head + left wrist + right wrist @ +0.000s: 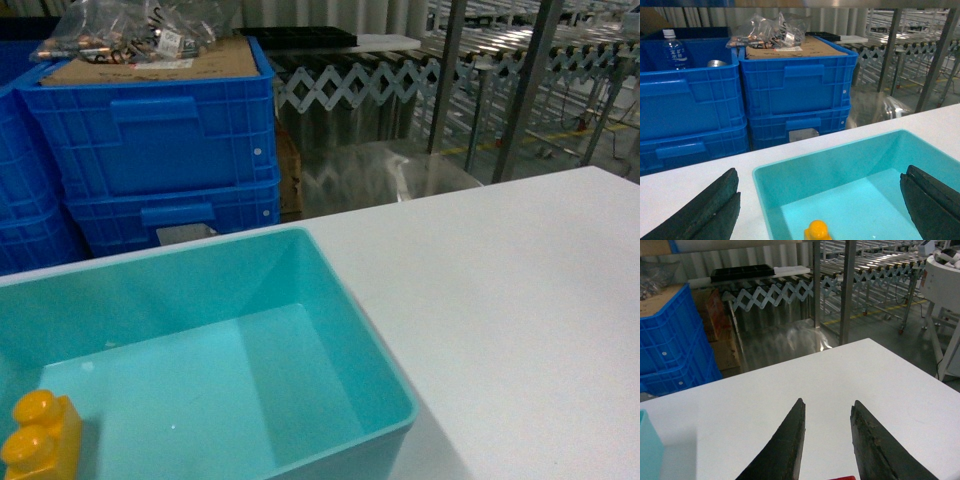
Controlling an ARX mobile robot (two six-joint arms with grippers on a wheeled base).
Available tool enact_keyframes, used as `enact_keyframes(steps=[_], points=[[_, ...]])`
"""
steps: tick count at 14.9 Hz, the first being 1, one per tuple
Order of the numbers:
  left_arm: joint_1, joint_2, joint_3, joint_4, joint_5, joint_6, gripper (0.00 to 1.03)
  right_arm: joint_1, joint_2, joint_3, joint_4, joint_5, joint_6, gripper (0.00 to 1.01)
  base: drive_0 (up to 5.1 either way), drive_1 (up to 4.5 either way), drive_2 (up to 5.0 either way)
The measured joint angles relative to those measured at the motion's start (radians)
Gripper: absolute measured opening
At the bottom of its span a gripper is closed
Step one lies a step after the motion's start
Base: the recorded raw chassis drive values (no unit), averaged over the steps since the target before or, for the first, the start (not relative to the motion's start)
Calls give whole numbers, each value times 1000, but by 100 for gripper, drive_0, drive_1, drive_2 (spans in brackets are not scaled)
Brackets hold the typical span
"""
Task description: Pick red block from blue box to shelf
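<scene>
White table (520,300) bears blue box (345,300)

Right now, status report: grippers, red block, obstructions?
Left gripper open at blue box, empty. Right gripper above white table, red sliver between fingers, likely red block; grip unconfirmed. Yellow brick in box. No obstruction seen.

You have the wide light-turquoise plastic bin (330,300) sitting upright on the white tabletop (520,300), its flat bottom showing no red brick. A sliver of red (842,478) shows at the bottom edge of the right wrist view, between the end effector's jaws; its shape cannot be told.
</scene>
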Motion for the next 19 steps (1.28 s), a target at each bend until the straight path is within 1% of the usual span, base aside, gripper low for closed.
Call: enact_keyframes(steps=[19], points=[[0,0,0,0,0,0,98,0,0,0,0,0,0,24,-155,-155,-155]])
